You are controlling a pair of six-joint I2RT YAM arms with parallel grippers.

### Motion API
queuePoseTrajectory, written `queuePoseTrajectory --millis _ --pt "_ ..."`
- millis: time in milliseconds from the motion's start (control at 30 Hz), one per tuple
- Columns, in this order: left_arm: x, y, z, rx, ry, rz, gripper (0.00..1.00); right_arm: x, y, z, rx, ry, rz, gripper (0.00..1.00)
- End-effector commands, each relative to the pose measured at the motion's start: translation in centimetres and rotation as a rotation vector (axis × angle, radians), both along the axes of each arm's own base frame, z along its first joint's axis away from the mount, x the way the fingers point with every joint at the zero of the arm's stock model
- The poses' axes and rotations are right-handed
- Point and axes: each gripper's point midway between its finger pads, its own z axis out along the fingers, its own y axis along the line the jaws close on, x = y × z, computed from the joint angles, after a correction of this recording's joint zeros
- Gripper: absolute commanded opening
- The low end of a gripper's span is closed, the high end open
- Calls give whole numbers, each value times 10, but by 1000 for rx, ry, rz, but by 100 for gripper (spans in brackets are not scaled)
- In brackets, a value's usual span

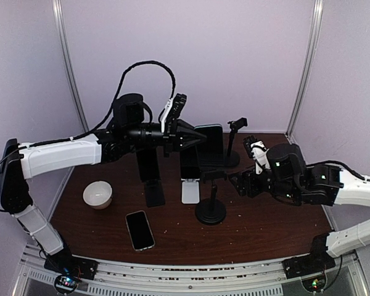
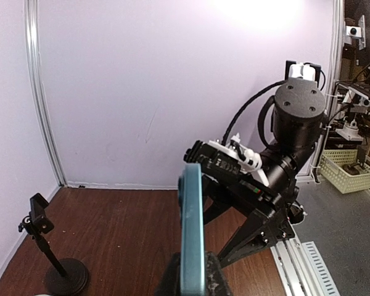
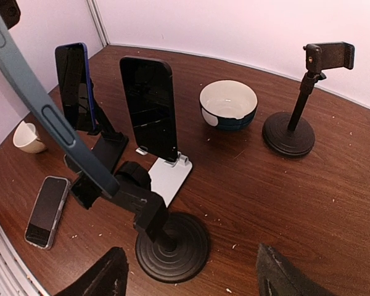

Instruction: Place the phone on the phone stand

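Note:
A teal phone (image 2: 192,222) stands edge-on between the fingers of my left gripper (image 2: 194,274), which is shut on it. From above, that gripper (image 1: 196,139) holds the phone (image 1: 209,145) over the middle of the table. In the right wrist view the phone (image 3: 43,111) slants down from the upper left, and its lower end meets the clamp (image 3: 132,197) of the black phone stand with a round base (image 3: 172,246). My right gripper (image 3: 194,277) hangs open just in front of that base, with nothing between its fingers. From above, it (image 1: 237,182) is right of the stand (image 1: 211,211).
A black stand holds a blue phone (image 3: 74,83) and a white stand holds a black phone (image 3: 149,108). Another phone (image 3: 46,209) lies flat at the near left. A bowl (image 3: 228,105), a white cup (image 3: 28,137) and a second round-base stand (image 3: 293,132) stand further back.

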Motion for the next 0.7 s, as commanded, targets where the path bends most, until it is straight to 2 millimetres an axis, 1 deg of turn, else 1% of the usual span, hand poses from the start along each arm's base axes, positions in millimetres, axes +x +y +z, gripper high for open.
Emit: queuePoseTrajectory --millis 0,67,133,167,267,333,467,567,633,667 --pt "10 -2 24 -89 -5 35 0 17 1 8 -11 -80 -63 70" --pt "11 -4 27 -98 4 30 0 17 10 9 -22 -85 -27 65" --pt "8 -11 26 -90 19 33 0 14 23 9 -12 -88 45 61" --pt "8 -14 23 -80 29 40 0 14 26 8 -13 -86 53 59" --pt "12 -16 14 -83 68 77 0 14 26 -4 -32 -74 55 58" --pt "15 -14 7 -83 71 106 0 10 31 -4 -2 -83 88 58" --pt "10 -15 0 -102 77 75 0 15 34 -2 -16 -87 77 55" --pt "9 -16 0 -114 101 65 0 17 36 -8 -41 -80 78 55" --pt "6 -13 3 -134 110 56 0 18 35 -14 -55 -73 71 54" --pt "5 -12 4 -141 111 55 0 18 34 -16 -60 -72 66 52"
